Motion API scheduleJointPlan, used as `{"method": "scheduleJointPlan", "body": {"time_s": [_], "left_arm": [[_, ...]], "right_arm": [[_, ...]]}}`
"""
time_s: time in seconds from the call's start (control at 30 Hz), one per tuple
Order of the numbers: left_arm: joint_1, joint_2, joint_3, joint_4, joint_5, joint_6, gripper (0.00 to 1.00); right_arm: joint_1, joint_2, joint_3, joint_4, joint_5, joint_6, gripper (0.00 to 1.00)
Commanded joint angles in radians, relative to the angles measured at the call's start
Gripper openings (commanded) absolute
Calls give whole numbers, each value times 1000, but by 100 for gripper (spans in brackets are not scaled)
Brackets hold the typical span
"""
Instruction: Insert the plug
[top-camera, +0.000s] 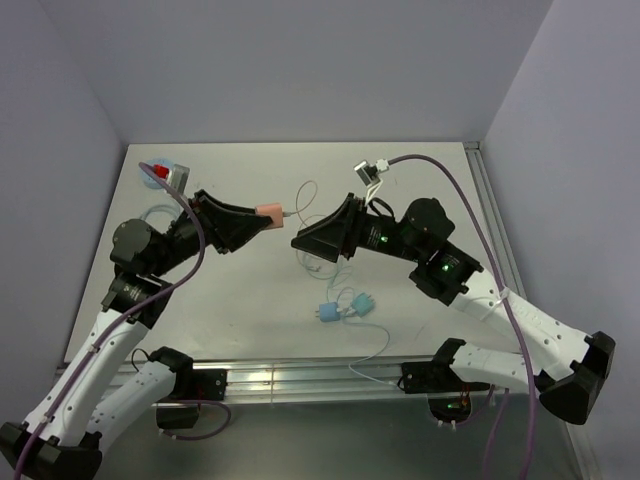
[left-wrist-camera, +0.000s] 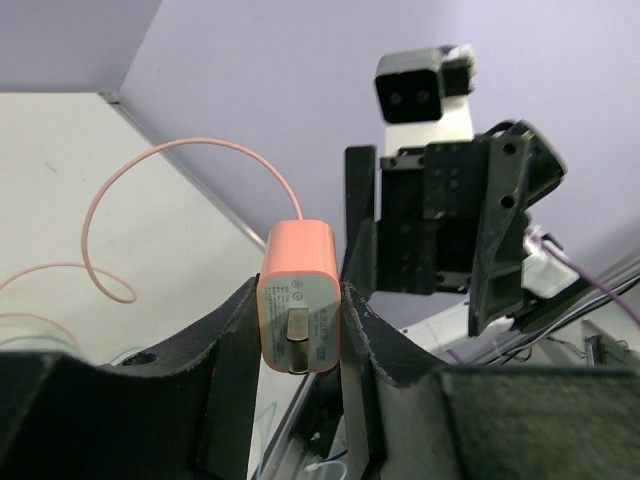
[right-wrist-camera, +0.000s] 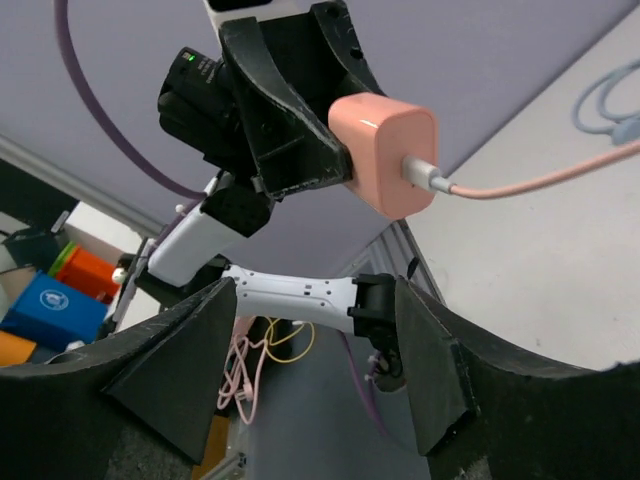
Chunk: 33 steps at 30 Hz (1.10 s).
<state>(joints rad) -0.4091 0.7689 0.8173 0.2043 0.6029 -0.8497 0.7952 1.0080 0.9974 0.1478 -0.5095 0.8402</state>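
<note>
A salmon-pink charger block (top-camera: 268, 213) is held above the table, with my left gripper (top-camera: 262, 222) shut on its sides. In the left wrist view the charger (left-wrist-camera: 300, 290) sits between the pads, its metal prongs facing the camera. In the right wrist view a white plug (right-wrist-camera: 425, 178) on a pink cable (right-wrist-camera: 540, 180) is seated in the charger (right-wrist-camera: 385, 150). My right gripper (top-camera: 298, 240) hovers just right of the charger, apart from it. Its jaws (right-wrist-camera: 312, 290) stand open with nothing between them.
Two light-blue adapters (top-camera: 327, 312) (top-camera: 362, 302) with thin white cables lie on the table near the front. A red and blue object (top-camera: 160, 172) sits at the back left corner. An aluminium rail (top-camera: 300, 378) runs along the near edge.
</note>
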Motion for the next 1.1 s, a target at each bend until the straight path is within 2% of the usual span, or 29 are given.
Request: {"method": "scheduleJointPlan", "body": {"time_s": [0.0,0.17,0.3,0.6,0.87,1.07], "left_arm": [[-4,-10,-9,118,-17,-69,0],[-4,-3,-30,217,29,-195,0],[-4,-2,-38,233,54,-219,0],[-4,-8,-78,313,75,-287,0],[-4,-8,-92,326,80,-292,0],[-4,-2,-98,345,83,-302,0]], "right_arm": [[21,-14,-51,225,21,83,72],[21,21,-83,312,68,53,72],[21,20,-150,467,117,37,67],[19,93,-137,619,98,69,64],[21,126,-103,631,94,66,54],[21,159,-85,661,57,79,53]]}}
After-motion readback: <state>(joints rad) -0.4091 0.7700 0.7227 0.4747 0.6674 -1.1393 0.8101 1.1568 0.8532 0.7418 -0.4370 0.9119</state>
